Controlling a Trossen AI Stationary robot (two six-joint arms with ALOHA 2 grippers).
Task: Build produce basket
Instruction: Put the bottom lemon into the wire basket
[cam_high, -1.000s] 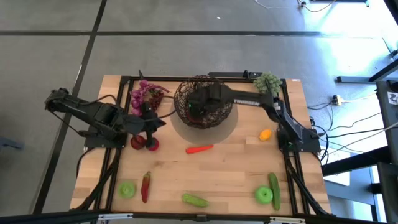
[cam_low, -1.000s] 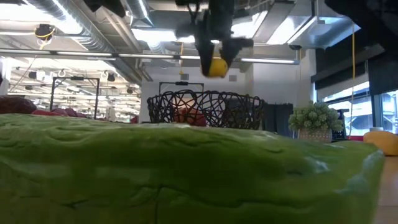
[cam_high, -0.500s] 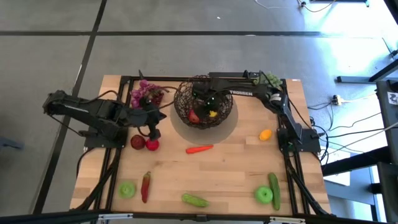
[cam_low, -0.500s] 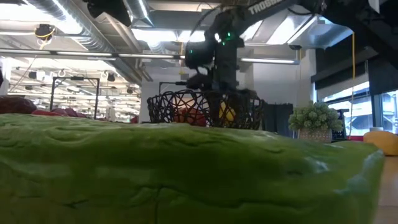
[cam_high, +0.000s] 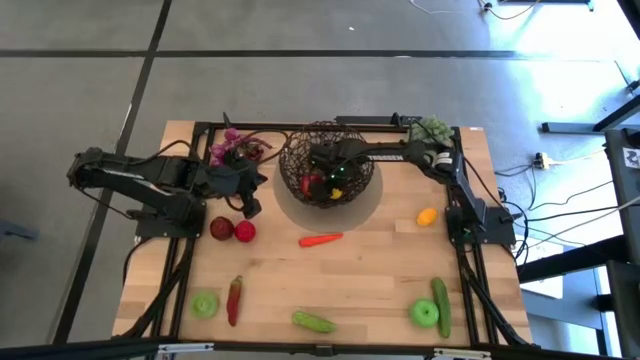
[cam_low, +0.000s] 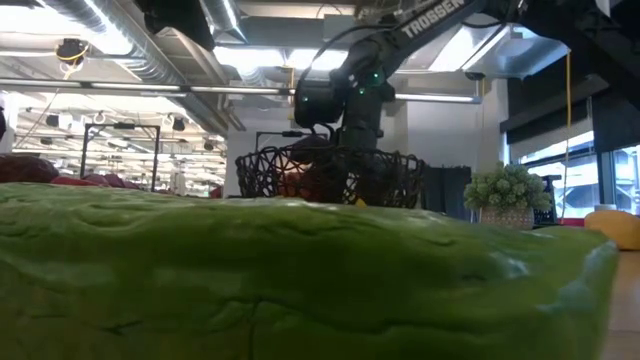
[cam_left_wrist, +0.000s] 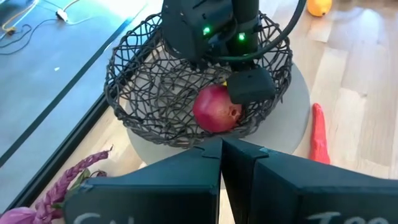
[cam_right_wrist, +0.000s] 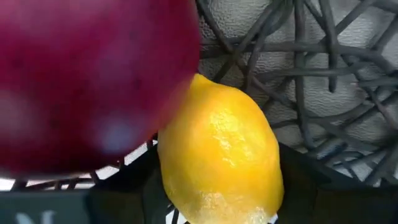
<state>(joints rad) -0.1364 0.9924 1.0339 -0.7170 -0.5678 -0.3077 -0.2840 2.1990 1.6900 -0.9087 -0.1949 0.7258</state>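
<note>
The dark woven wire basket (cam_high: 292, 160) stands on a grey round mat at the table's far middle. My right gripper (cam_high: 334, 180) reaches down inside it and is opening around a yellow lemon (cam_right_wrist: 217, 155). A pomegranate (cam_left_wrist: 216, 109) lies in the basket right beside the lemon. My left gripper (cam_left_wrist: 221, 149) is shut and holds nothing. It hovers left of the basket, pointing at it, beyond two red apples (cam_high: 232, 231) that rest on the table. Purple grapes (cam_high: 235, 150) lie at the far left. My right gripper has the lemon between its two fingers, which flank its sides (cam_right_wrist: 166, 186) near one end. The fingers come from above, pointing steeply down into the basket. The lemon sits low against the mesh floor (cam_right_wrist: 323, 81); whether it rests on it I cannot tell.
On the table lie a carrot (cam_high: 320, 239), a red chilli (cam_high: 234, 298), green apples (cam_high: 205, 304) (cam_high: 424, 313), cucumbers (cam_high: 313, 321) (cam_high: 440, 298) and an orange-yellow fruit (cam_high: 427, 215). A pale green bumpy cluster (cam_high: 430, 128) sits at the far right. A green cucumber (cam_low: 300, 280) fills the low view's foreground.
My right gripper has come down from above the basket into it with the lemon, tipping to point more steeply down. My left gripper has swung a little toward the far edge, off the two red apples and toward the basket, still shut.
</note>
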